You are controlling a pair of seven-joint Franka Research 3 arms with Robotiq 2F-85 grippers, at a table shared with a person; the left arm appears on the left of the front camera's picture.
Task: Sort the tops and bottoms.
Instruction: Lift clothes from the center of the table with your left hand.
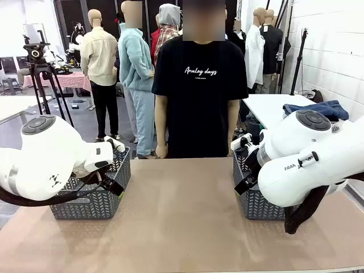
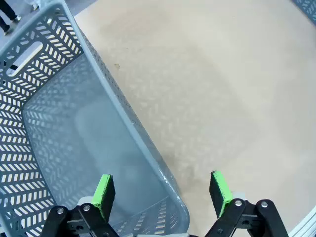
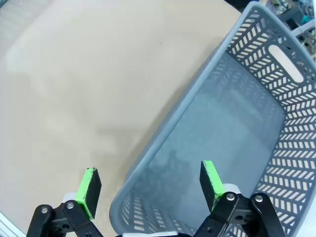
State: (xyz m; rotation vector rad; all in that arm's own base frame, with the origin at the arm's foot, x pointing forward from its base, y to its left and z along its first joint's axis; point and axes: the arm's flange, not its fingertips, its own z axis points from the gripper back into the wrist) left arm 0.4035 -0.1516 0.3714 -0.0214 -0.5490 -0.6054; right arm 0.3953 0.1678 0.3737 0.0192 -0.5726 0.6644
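left pincer (image 2: 161,180) open over left basket (image 2: 123,113), counter's (image 1: 182,216) left edge; right pincer (image 3: 149,170) open over right basket (image 3: 187,113), right edge: one bin per sort. blue garment (image 1: 315,108), maybe bottoms, on table (image 1: 267,108) behind.

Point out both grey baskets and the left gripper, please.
left basket (image 1: 91,207), front view, on its front lattice wall.
right basket (image 1: 254,206), front view, on its lower front wall.
left gripper (image 2: 162,185), left wrist view, midway between its fingertips.
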